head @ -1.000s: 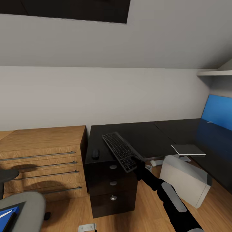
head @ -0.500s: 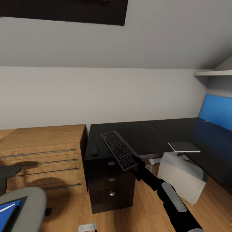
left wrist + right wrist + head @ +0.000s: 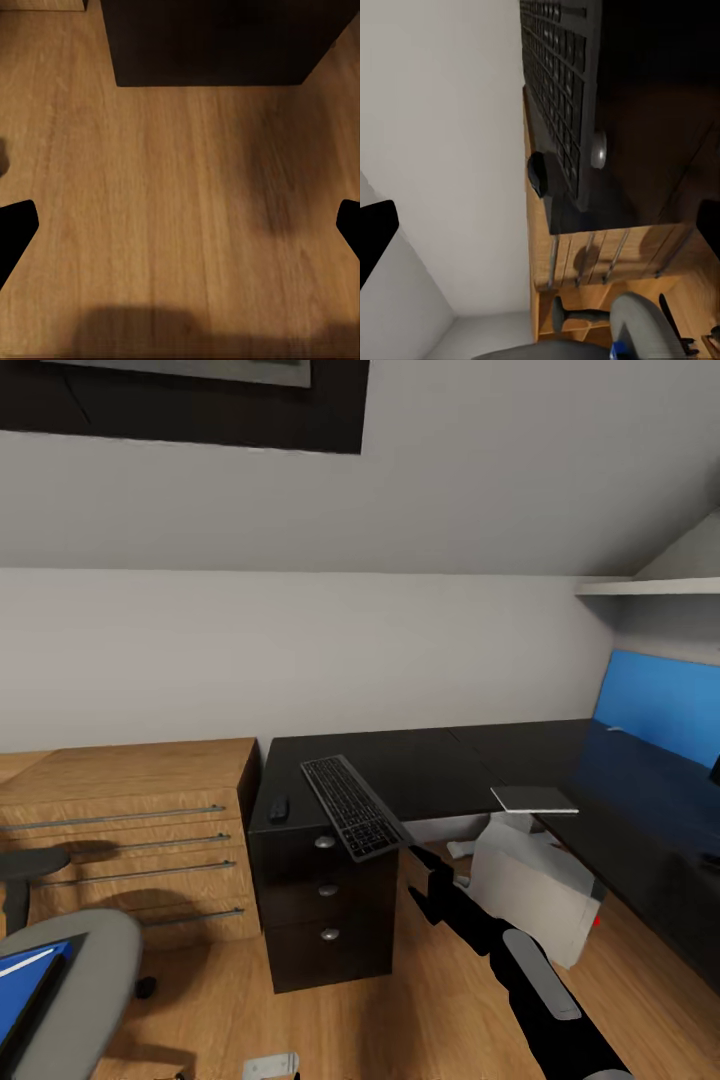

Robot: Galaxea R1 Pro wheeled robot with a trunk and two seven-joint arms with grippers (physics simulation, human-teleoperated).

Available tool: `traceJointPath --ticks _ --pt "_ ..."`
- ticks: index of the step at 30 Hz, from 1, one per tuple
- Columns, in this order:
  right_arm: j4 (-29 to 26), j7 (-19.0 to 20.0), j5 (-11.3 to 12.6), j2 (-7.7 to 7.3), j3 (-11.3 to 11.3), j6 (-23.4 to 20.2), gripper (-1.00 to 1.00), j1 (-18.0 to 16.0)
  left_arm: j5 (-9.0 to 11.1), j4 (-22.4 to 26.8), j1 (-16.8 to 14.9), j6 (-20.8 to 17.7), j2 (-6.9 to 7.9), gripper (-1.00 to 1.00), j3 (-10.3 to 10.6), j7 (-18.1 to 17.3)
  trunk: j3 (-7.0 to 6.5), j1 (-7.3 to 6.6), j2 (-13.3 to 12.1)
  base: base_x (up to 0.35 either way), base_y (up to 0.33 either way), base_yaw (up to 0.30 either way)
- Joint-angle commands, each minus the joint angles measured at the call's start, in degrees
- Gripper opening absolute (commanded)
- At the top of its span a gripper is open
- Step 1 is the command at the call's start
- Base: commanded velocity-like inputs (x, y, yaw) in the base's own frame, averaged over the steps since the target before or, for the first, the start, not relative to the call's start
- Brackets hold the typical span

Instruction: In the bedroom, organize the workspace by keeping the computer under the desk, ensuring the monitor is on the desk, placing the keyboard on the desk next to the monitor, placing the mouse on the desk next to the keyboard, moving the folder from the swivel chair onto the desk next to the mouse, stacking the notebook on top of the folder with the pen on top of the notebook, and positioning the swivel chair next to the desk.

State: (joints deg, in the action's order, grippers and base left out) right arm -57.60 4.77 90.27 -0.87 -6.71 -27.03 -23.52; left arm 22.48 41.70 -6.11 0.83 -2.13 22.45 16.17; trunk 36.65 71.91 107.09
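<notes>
The keyboard [image 3: 345,807] lies at an angle on the black desk [image 3: 430,765], its near end hanging over the front edge above the drawers. The small black mouse [image 3: 279,809] sits to its left on the desk corner. My right gripper [image 3: 420,863] hovers open just off the keyboard's near end; the right wrist view has the keyboard [image 3: 559,82] and mouse [image 3: 538,174] ahead of the spread fingers. The white computer [image 3: 530,880] stands under the desk. The grey swivel chair [image 3: 85,980] carries the blue folder [image 3: 15,1000]. My left gripper [image 3: 180,225] is open above the floor.
A light wooden drawer chest [image 3: 130,830] adjoins the desk's left side. A thin grey flat slab [image 3: 533,798] sticks out from the desk's inner edge above the computer. A blue back panel [image 3: 655,705] and a wall shelf [image 3: 640,588] are at the right. Wood floor lies before the drawers.
The camera has pulled back and turned, shifting the whole scene left and up. My right gripper has come away from the keyboard's near end; the keyboard stays on the desk.
</notes>
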Motion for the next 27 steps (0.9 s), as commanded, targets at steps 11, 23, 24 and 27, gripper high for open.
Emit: traceJointPath --ticks 11,23,24,27 --pt "5.1 0.1 -0.1 -1.39 1.3 0.5 1.00 0.0 0.6 0.3 0.0 0.1 0.14 1.00 0.0 0.4 -0.48 -0.67 -1.2 -0.013 -0.009 0.000" --pt "24.6 0.2 -6.3 -3.29 1.1 11.4 1.00 0.0 0.7 0.0 0.0 0.0 0.12 1.00 0.0 0.5 -2.64 -3.31 -6.0 0.000 0.000 0.000" --pt "25.8 0.3 -7.0 -3.65 1.1 11.7 1.00 0.0 0.7 0.0 0.0 0.0 0.10 1.00 0.0 0.6 -2.82 -3.53 -6.4 0.000 0.000 0.000" --pt "30.1 0.2 -9.2 -4.92 1.1 14.3 1.00 0.0 0.7 0.0 0.0 -0.1 0.05 1.00 0.1 0.6 -3.36 -4.18 -7.6 0.000 0.000 0.000"
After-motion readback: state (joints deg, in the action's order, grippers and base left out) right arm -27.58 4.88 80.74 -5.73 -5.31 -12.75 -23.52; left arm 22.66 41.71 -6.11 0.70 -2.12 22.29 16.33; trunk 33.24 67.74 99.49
